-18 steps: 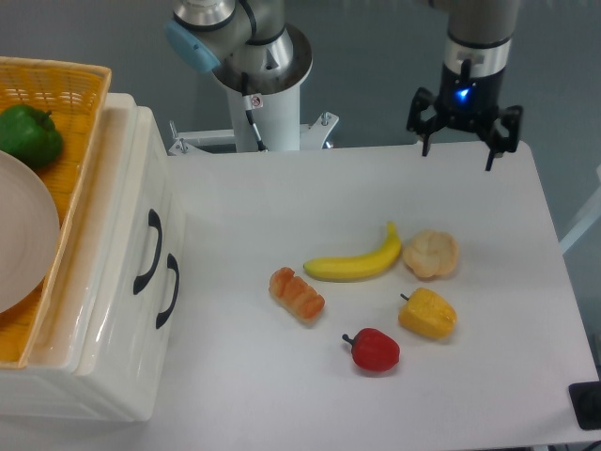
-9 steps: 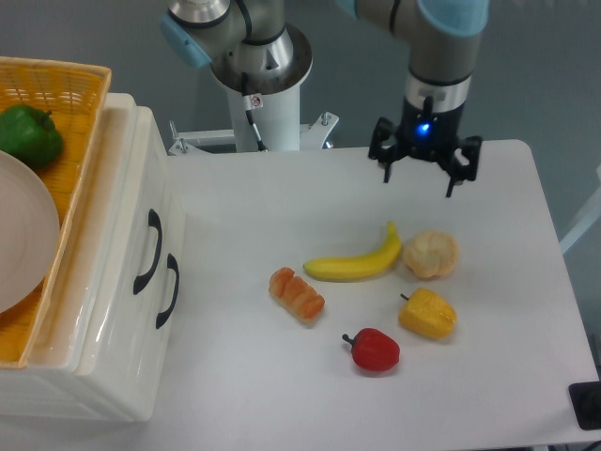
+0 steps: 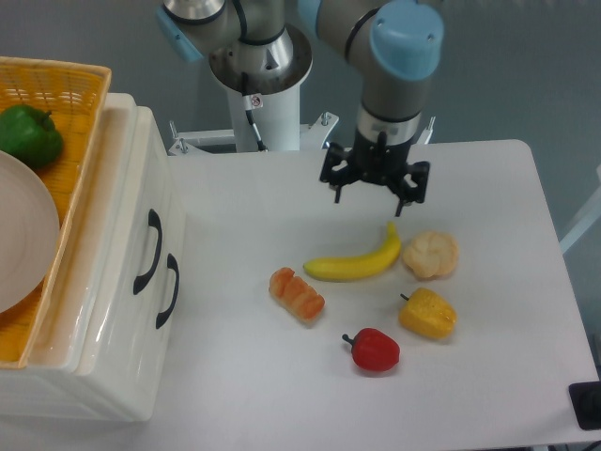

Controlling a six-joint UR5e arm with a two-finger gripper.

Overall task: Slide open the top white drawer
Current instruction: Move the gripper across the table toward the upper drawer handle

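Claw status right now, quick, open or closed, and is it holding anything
Claw: open, fingers spread, holding nothing, hovering above the table near the banana.

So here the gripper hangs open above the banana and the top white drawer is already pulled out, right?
Not quite. The gripper does hang open above the banana, but the camera view shows the top white drawer not pulled out: its front sits flush with the lower drawer, and nothing touches its black handle.
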